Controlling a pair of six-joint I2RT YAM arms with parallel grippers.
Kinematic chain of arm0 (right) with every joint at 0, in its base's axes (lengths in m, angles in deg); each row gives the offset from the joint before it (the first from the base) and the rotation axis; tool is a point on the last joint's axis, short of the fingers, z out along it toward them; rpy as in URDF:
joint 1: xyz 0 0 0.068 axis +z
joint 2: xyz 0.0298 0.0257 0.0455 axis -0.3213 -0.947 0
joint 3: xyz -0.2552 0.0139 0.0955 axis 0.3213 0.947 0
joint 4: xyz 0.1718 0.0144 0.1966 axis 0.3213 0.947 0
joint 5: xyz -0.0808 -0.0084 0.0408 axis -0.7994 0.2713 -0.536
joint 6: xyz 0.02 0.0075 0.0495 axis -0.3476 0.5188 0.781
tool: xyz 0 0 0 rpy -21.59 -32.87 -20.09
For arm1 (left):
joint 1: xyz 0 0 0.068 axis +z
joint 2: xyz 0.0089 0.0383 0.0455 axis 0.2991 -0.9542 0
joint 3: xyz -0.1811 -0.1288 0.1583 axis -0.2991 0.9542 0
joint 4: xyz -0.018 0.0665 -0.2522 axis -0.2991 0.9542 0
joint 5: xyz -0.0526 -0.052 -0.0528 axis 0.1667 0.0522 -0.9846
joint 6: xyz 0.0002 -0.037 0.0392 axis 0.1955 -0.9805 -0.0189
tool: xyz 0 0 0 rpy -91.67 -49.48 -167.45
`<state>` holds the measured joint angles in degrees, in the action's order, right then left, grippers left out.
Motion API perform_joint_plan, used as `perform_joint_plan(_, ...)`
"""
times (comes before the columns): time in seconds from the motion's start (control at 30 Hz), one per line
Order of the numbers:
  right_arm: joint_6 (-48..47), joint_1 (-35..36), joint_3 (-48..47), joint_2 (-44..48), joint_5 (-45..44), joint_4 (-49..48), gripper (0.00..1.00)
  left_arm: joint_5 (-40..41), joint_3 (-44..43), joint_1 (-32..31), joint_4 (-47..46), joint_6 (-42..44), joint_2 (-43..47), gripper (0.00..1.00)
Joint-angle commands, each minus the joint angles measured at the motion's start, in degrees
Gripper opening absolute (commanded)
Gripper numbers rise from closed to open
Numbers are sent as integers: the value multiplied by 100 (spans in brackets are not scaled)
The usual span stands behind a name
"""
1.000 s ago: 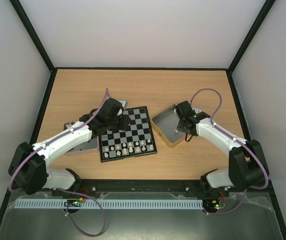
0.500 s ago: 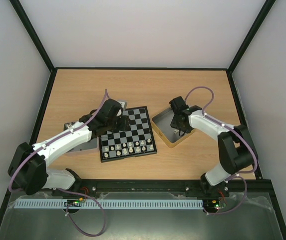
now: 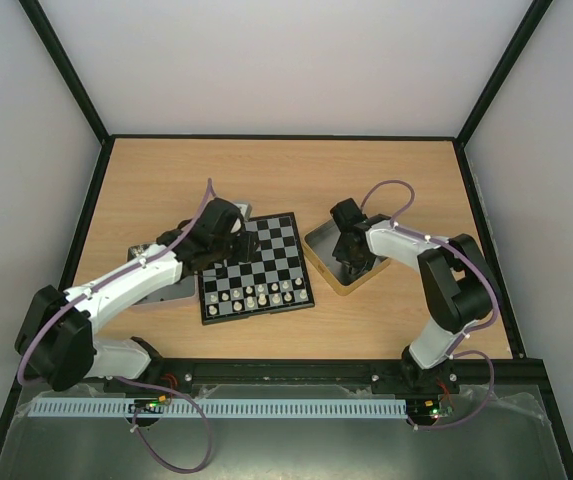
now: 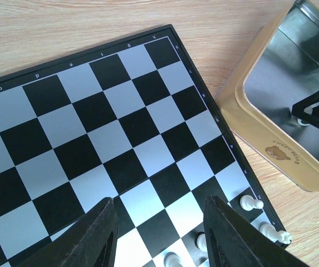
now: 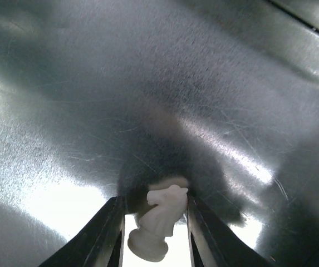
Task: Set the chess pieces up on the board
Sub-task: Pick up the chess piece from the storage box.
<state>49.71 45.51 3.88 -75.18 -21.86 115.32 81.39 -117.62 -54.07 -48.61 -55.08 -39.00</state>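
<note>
The board (image 3: pixel 257 262) lies at the table's centre, with cream-white chess pieces (image 3: pixel 256 293) standing in its two near rows. My left gripper (image 3: pixel 228 240) hovers open and empty over the board's left part. In the left wrist view its fingers (image 4: pixel 159 239) straddle bare squares, with white pawns (image 4: pixel 252 203) near the board (image 4: pixel 92 111) edge. My right gripper (image 3: pixel 349 255) is down inside the gold-rimmed tin (image 3: pixel 328 278). In the right wrist view its fingers (image 5: pixel 155 222) are open around a tilted cream-white knight (image 5: pixel 158 219) at the tin's shiny floor (image 5: pixel 215 83). No black pieces show.
A grey tin (image 3: pixel 161 292) lies left of the board, partly under my left arm; another tin corner (image 3: pixel 247 208) pokes out behind the left gripper. The gold tin's rim (image 4: pixel 259 139) sits close to the board's right edge. Black frame posts bound the table.
My right arm has swung left and lowered its gripper into the gold tin, onto the knight. The left arm has barely moved.
</note>
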Motion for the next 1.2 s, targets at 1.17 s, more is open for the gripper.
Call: perform_joint_plan(1.17,-313,248,363,1295,-490,-984,12,-610,54,228,-34,-379,497,48)
